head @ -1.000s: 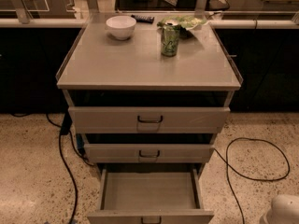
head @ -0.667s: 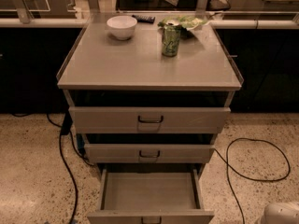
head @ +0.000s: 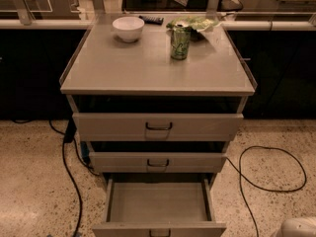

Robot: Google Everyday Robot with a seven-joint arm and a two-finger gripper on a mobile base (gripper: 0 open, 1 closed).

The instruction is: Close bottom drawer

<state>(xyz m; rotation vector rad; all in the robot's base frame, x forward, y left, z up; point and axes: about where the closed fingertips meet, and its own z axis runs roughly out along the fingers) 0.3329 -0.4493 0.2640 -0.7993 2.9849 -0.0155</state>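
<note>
A grey cabinet (head: 153, 73) with 3 drawers stands on a speckled floor (head: 29, 181). The bottom drawer (head: 158, 201) is the lowest part of the cabinet and is pulled far out from it. You can look down into its flat tray. Its low front panel sits at the very bottom edge of the view, and only the top of its small dark handle (head: 158, 232) shows.

The middle drawer (head: 158, 162) is right above it and sticks out of the cabinet just a little. The top drawer (head: 158, 126) is above that, with a dark gap under the cabinet top.

On the cabinet top, a white bowl (head: 128, 28) sits near the back left. A green can (head: 180, 43) stands upright near the back right, with a crumpled green bag (head: 195, 22) just behind it. A black remote (head: 150, 19) lies at the back edge.

A black cable (head: 69, 181) runs on the floor left of the cabinet. Another cable (head: 266, 181) loops on the floor to its right.

The gripper (head: 298, 227) shows only as a white rounded piece low down, right of the cabinet and not touching it. I cannot tell if it is spread apart or pressed together.
</note>
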